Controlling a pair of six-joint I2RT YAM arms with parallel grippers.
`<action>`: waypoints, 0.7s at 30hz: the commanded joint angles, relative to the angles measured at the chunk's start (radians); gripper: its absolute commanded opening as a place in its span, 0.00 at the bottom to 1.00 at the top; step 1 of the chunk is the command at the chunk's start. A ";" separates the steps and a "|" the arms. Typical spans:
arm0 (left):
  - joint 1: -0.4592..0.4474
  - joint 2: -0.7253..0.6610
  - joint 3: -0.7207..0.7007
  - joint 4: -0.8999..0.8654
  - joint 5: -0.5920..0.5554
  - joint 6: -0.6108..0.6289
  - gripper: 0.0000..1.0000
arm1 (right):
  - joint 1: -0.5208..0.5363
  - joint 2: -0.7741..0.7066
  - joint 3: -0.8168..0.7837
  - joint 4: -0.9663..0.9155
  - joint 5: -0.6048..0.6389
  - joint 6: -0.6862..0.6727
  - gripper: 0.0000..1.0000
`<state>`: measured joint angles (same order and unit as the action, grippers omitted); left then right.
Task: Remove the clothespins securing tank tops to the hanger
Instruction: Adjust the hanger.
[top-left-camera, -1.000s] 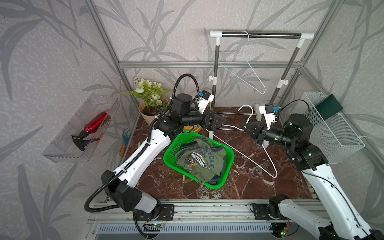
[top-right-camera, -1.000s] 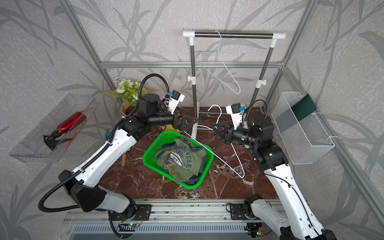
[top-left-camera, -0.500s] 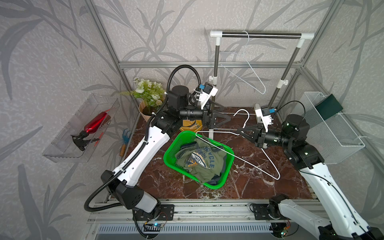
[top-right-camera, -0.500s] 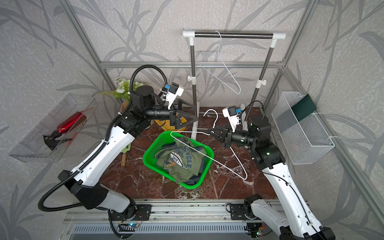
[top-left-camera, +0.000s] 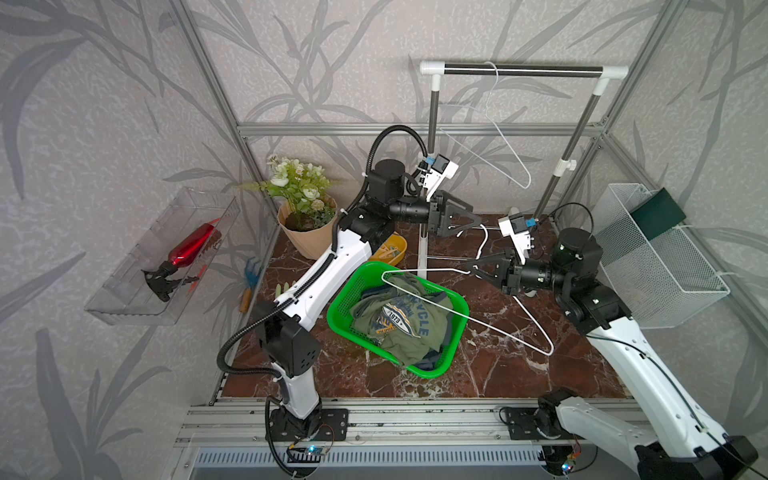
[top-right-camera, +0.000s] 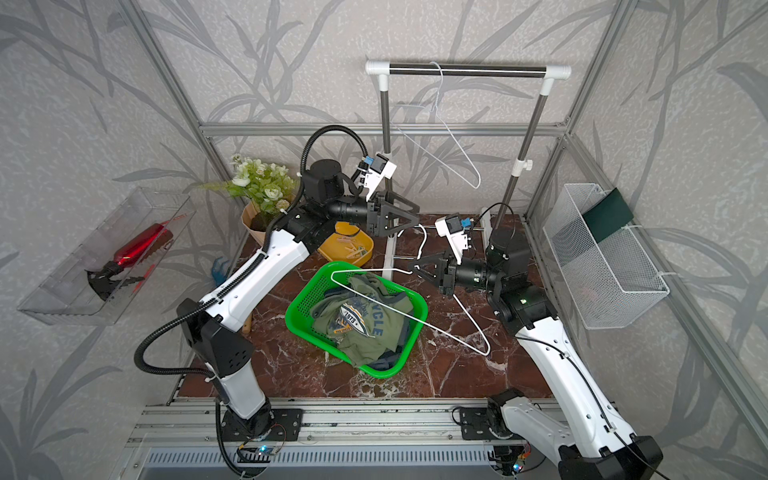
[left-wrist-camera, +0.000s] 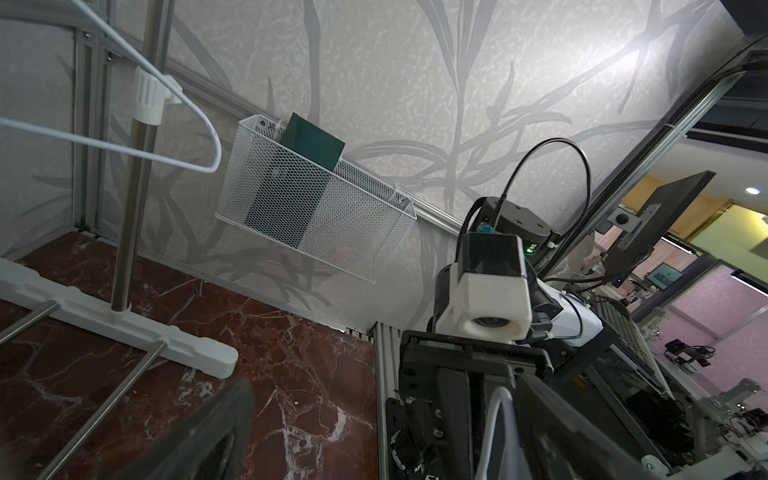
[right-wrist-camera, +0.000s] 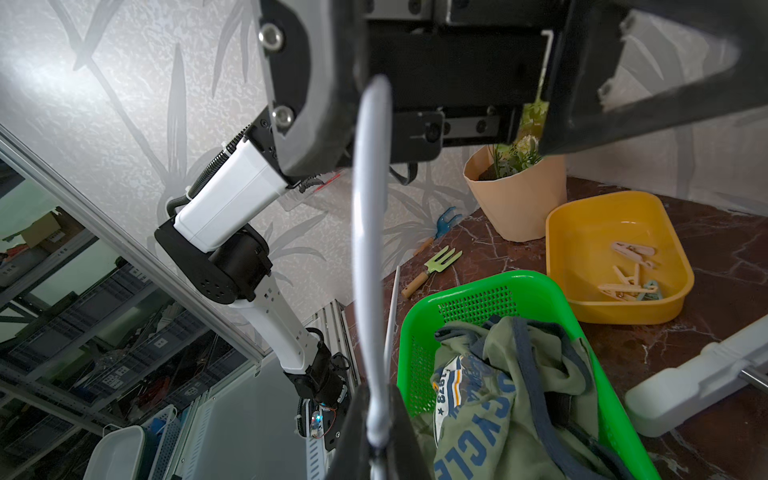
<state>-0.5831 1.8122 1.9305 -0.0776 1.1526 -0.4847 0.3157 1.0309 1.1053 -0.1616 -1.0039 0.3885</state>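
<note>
**A:** Why is the hanger (top-left-camera: 415, 271) held out flat over the green basket (top-left-camera: 345, 301)?

**B:** It is gripped at the neck by the right gripper (top-left-camera: 471, 269), whose jaws are closed on the wire. No pin is seen on the frame. The tank tops (top-left-camera: 399, 328) are heaped in the basket below. The clothespins (right-wrist-camera: 627, 274) are gathered in the yellow tray (right-wrist-camera: 582, 232), just behind the basket.

**A:** And the left gripper (top-left-camera: 469, 218)?

**B:** It is spread wide and nothing is held. It is poised just beside the hook, probably so the hook can be taken.

**A:** What room is left?

**B:** The rack post (top-left-camera: 432, 116) is close to both grippers. Open table (top-left-camera: 498, 374) is found at the near right, under the hanger's long corner.
</note>
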 joint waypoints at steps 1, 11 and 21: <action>-0.023 0.001 0.036 0.053 0.039 -0.040 0.92 | 0.003 0.022 -0.003 0.040 -0.005 -0.028 0.00; -0.027 -0.010 -0.035 0.105 0.029 -0.065 0.24 | -0.001 0.113 0.012 0.082 -0.002 -0.037 0.00; -0.034 -0.019 -0.070 0.136 0.032 -0.100 0.00 | -0.071 0.104 -0.011 0.182 -0.020 0.047 0.00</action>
<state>-0.6132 1.8240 1.8793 0.0505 1.1690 -0.5617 0.2787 1.1530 1.0939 -0.0860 -1.0370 0.3927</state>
